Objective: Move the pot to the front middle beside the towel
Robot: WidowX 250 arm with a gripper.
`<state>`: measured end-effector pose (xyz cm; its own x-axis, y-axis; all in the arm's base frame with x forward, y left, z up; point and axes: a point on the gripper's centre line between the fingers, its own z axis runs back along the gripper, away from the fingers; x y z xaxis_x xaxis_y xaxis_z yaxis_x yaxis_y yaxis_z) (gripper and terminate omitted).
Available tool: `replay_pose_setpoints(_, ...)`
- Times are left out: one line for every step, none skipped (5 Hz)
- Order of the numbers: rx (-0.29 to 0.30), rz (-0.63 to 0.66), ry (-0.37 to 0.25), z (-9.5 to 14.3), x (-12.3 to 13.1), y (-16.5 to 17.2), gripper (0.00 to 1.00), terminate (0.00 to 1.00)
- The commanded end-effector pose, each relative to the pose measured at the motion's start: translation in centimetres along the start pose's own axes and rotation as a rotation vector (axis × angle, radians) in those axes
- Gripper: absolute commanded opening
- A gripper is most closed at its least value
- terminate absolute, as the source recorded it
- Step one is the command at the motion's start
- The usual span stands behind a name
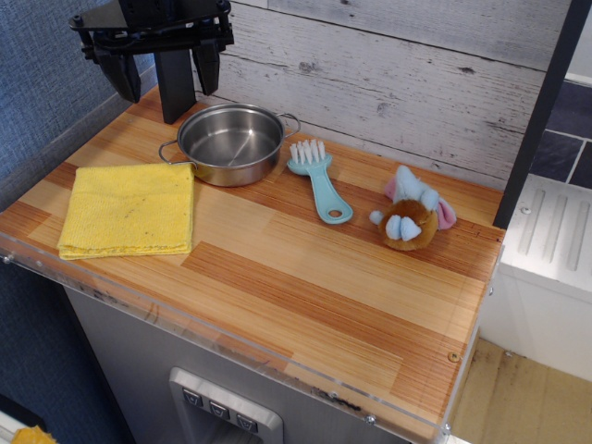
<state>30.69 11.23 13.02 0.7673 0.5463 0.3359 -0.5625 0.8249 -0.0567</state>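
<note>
At the far left the towel (128, 209) lies flat on the wooden surface (305, 277), its right edge touching or just short of the pot's near handle. Above it, at the back left corner, the gripper (165, 65) hangs with its fingers (123, 74) spread apart and nothing between them; they are clear of the surface and of every object.

The pot (230, 142) sits just right of and below the fingers in this view, that is, nearer the front and slightly toward the middle. It is upright and empty, at the back of the surface, behind the towel's right corner. Its two wire handles lie on a diagonal: one at the front left by the towel, one at the back right. The rim nearest the fingers is the back left arc, between the handles, and looks like the easiest place to pinch.

Further right lie a teal brush (317, 178), close beside the pot, and then a small plush toy (411, 215), well apart.

The front middle, to the right of the towel, is bare wood, so the pot must travel forward from where it stands.
</note>
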Motion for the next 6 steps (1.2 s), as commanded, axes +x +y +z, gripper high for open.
replay_pose_setpoints(0.000, 0.000, 0.000, 0.0, 0.0, 0.0, 1.00, 0.00)
replay_pose_setpoints(-0.079, -0.236, 0.023, -0.5, 1.2, -0.8, 1.00, 0.00)
replay_pose_setpoints(-0.152, -0.475, 0.040, -1.0, 1.7, -1.1, 1.00, 0.00)
replay_pose_setpoints(-0.213, -0.718, 0.063, -1.7, 1.4, -1.7, 1.00, 0.00)
replay_pose_setpoints(-0.233, -0.902, 0.055, -2.5, 0.6, -2.3, 1.00, 0.00)
replay_pose_setpoints(-0.196, -1.017, 0.032, -3.4, -0.4, -3.1, 1.00, 0.00)
